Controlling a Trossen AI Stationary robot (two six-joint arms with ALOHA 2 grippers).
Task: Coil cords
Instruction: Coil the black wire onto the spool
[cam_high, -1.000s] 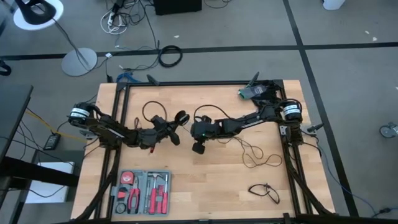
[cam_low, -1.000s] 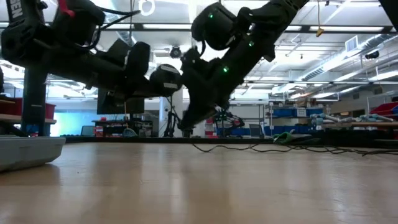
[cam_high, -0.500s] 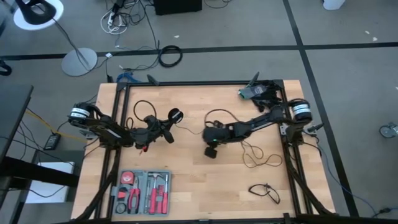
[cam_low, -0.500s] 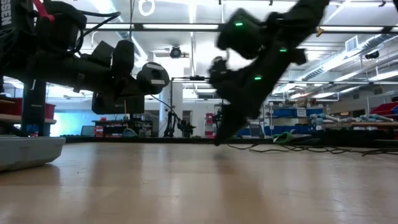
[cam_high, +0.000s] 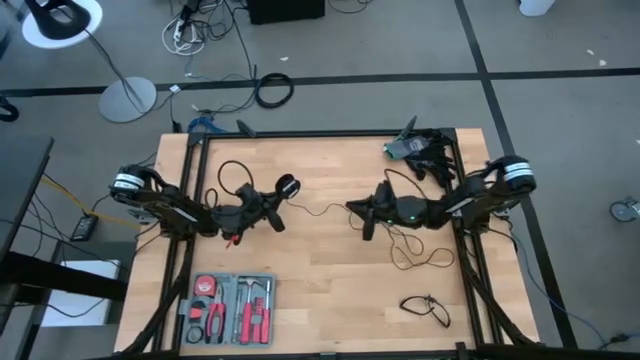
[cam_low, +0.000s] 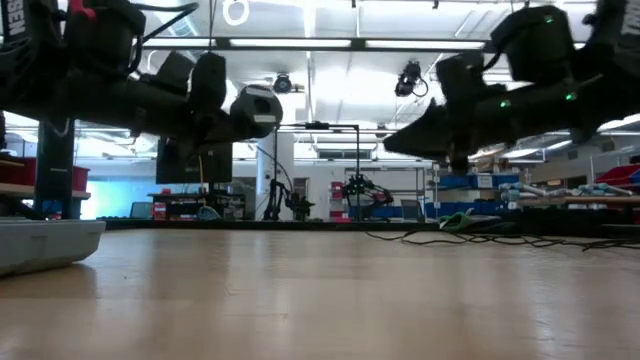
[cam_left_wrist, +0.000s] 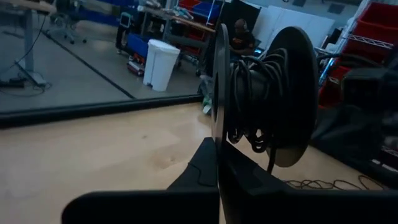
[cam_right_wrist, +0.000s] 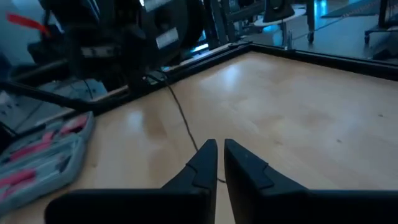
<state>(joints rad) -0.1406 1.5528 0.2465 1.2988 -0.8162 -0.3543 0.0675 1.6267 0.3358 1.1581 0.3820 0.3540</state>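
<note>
My left gripper (cam_high: 268, 208) is left of the table's middle, shut on a small round black spool (cam_high: 288, 187) with a pale centre; thin black cord is wound on its hub (cam_left_wrist: 254, 99). The cord (cam_high: 322, 210) runs from the spool to my right gripper (cam_high: 360, 214), which is shut on it right of the middle. The cord's remaining length lies in loose loops (cam_high: 415, 250) on the table at the right. A cord loop (cam_high: 228, 176) arches over the left gripper. A short black cord (cam_high: 425, 308) lies at the near right. My left gripper pinches the spool's thin round flange (cam_left_wrist: 217, 134) at its rim between its two fingers. The spool is held clear of the table, its flanges on edge (cam_low: 255, 108). My right gripper pinches the thin cord (cam_right_wrist: 198, 147) between its two fingers, which lie roughly level and point toward the table's left. The cord runs from the fingertips across to the spool (cam_right_wrist: 171, 93), off the table.
A grey tool case (cam_high: 228, 310) with red-handled tools lies at the near left. A pair of green and black gloves lies at the far right corner. The black frame rails (cam_high: 190, 200) run along the table's left and right sides.
My right gripper has gone toward the table's right edge with the cord and tipped from pointing down to nearly level. The stretch of cord between it and the spool has lengthened. My left gripper has barely moved, keeping the spool.
</note>
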